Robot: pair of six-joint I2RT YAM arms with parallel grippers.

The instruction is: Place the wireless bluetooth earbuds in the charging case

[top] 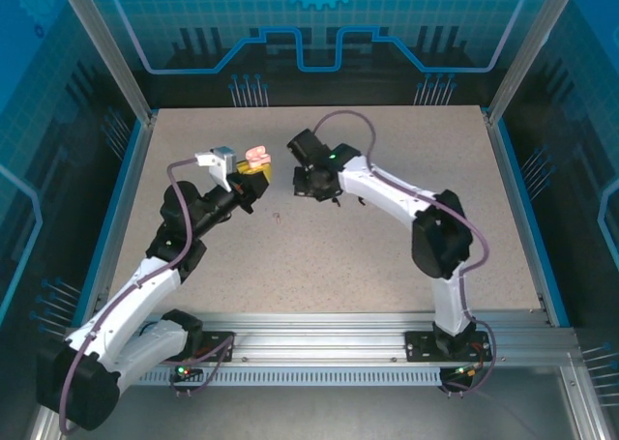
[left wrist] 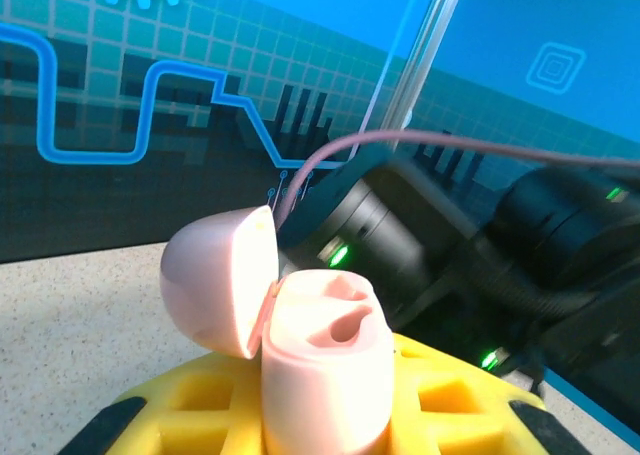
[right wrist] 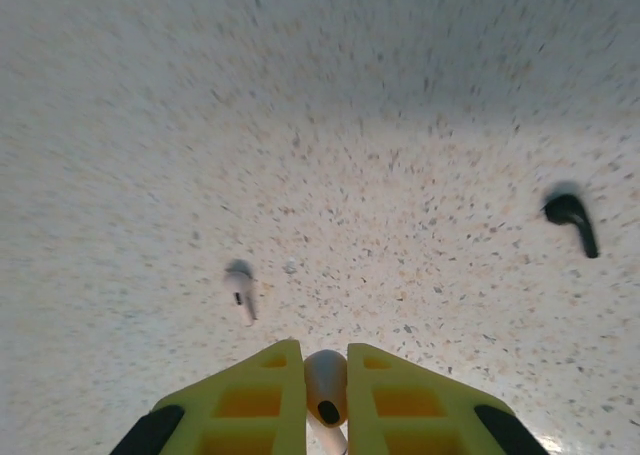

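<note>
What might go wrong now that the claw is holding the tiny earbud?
The pale earbud is pinched only at the very tips of the right claw, so it may slip out.
The slots in the pink case are small; a tilted earbud could jam or miss.
The left claw grips the case low down, so pushing might tip it.

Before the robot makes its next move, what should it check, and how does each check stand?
1. The pink case has its lid open: ok.
2. The left gripper clamps the case: ok.
3. The right gripper is shut on a pale earbud: ok.
4. The case's sockets look empty: ok.
5. Earbud lined up above the case: not ok, it hangs over the table beside it.
6. Earbud turned to suit its socket: cannot tell.
</note>
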